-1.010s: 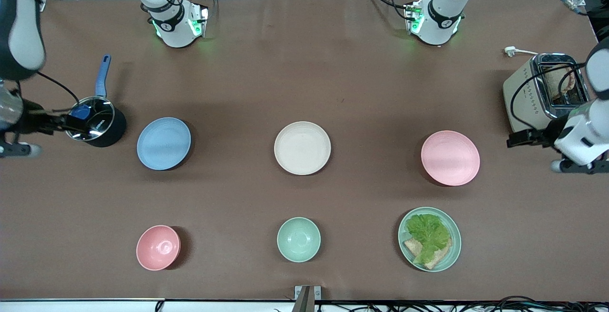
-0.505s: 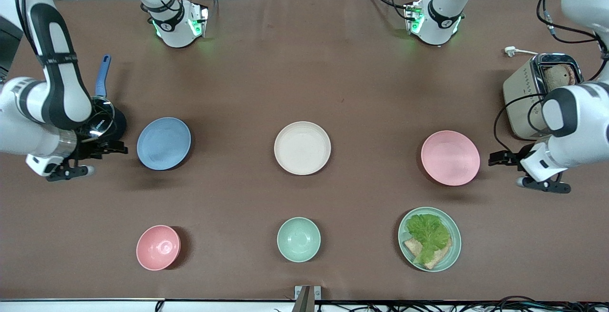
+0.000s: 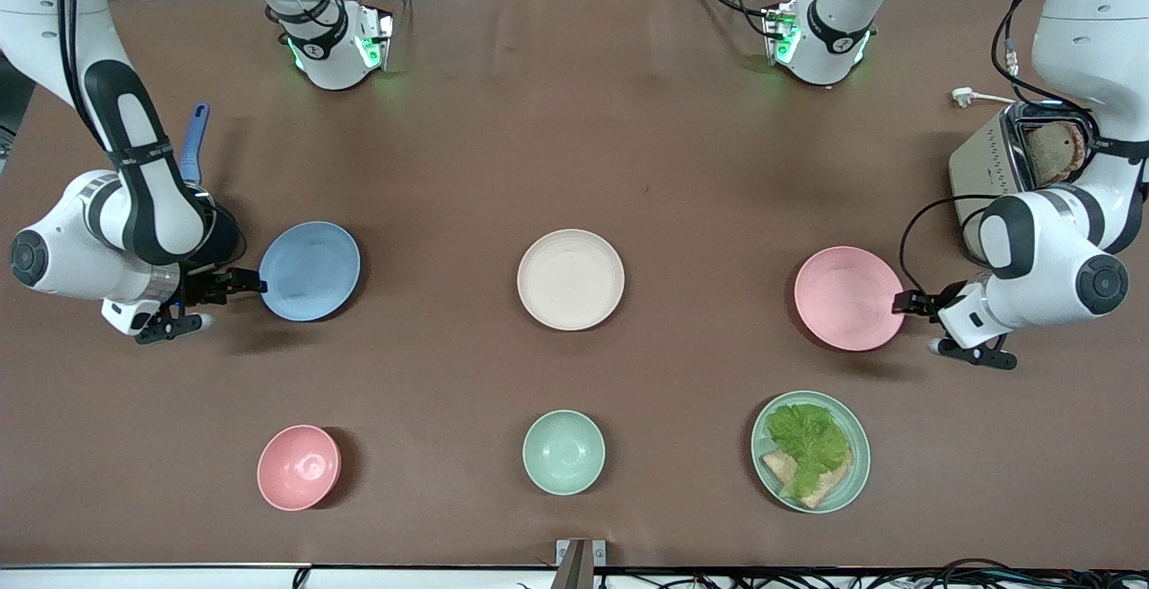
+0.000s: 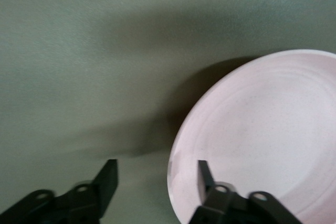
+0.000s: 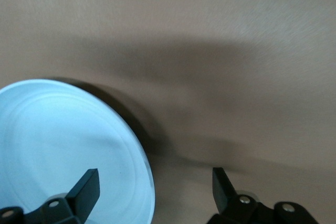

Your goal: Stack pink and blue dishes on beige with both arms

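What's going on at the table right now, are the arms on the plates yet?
Both arms are at their plates. The right claw is open at the rim of the blue plate, straddling it. The left claw is open astride the rim of the pink plate. Neither plate is lifted. The beige plate sits bare between them, nothing stacked on it.

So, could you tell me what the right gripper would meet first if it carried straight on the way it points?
Most likely the blue plate: the right gripper is open at its rim, one finger over the plate, the other over bare table, so the rim lies between them.
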### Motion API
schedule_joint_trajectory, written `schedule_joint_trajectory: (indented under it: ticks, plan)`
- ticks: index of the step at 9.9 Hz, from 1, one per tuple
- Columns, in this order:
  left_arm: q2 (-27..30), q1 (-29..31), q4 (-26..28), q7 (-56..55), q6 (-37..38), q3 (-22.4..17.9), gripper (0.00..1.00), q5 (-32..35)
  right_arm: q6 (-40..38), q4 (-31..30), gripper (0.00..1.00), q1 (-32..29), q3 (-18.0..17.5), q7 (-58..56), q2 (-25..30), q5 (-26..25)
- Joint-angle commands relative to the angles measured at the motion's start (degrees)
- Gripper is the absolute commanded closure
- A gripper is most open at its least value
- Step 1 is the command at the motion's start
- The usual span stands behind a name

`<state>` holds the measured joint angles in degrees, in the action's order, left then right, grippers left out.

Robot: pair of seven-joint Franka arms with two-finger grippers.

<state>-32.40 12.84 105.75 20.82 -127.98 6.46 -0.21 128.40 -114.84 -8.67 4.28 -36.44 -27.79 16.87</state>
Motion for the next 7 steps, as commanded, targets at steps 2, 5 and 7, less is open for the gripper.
schedule_joint_trajectory:
  ticks: [2, 5, 7]
  plan:
    - [-2.31, 0.61, 0.42, 1.07, -1.14, 0.74, 0.77, -0.59, -0.69, -2.66, 0.39, -1.18, -1.03, -4.78, 0.29, 3.78]
    - [-2.23, 0.52, 0.42, 1.15, -1.14, 1.09, 0.99, -0.67, -1.05, -3.64, 0.86, -1.09, -1.03, -5.30, 0.20, 5.72]
    - [-0.40, 0.34, 0.42, 0.80, 0.00, 3.19, 1.00, -0.67, -2.53, -2.68, 1.00, -1.78, -1.03, -5.13, 0.37, 5.81]
